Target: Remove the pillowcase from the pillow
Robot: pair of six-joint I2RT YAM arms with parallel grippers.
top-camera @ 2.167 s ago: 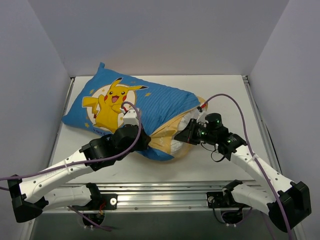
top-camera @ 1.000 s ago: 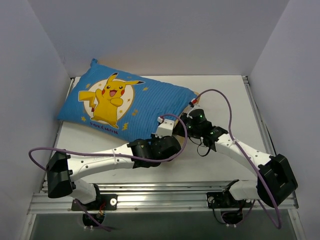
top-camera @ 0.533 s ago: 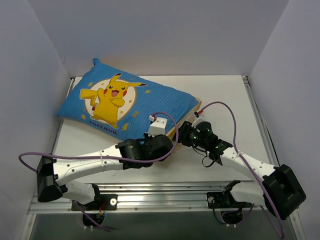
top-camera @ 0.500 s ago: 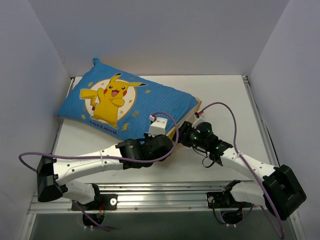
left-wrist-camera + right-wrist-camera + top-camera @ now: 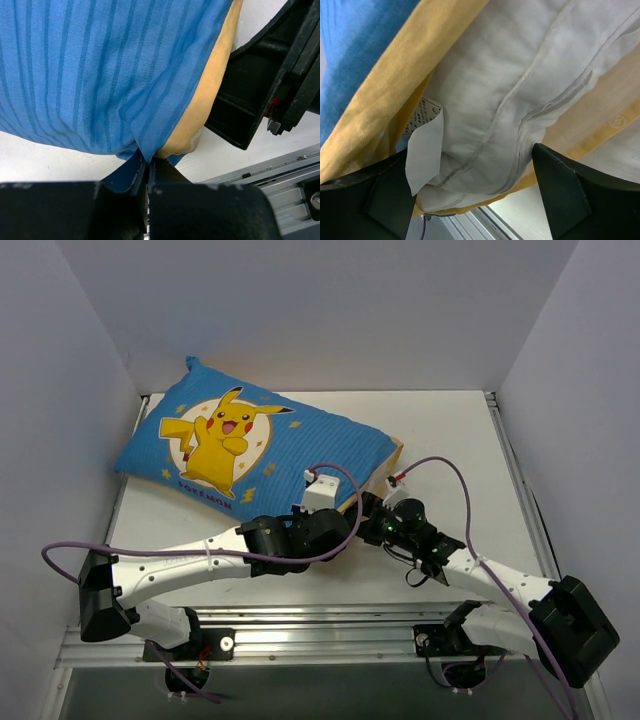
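Presently, pillowcase (image 5: 250, 445): lies at the table's far left, with its mouth facing right and yellow lining showing.
Contents: pillow (image 5: 520, 100) is inside; its white end and sewn tag (image 5: 425, 145) show at the mouth.
Left gripper (image 5: 148, 172): clenched on the blue hem's near corner.
Right gripper (image 5: 472, 187): fingers spread, pillow end between them.
Table (image 5: 450, 440): white surface runs from the mouth to the right edge.

The pillowcase (image 5: 310, 445) is blue with faint darker stripes, small yellow stars and a yellow cartoon (image 5: 215, 437) on a pale circle. Its lining (image 5: 385, 85) is yellow. The pillow (image 5: 510, 85) is white.
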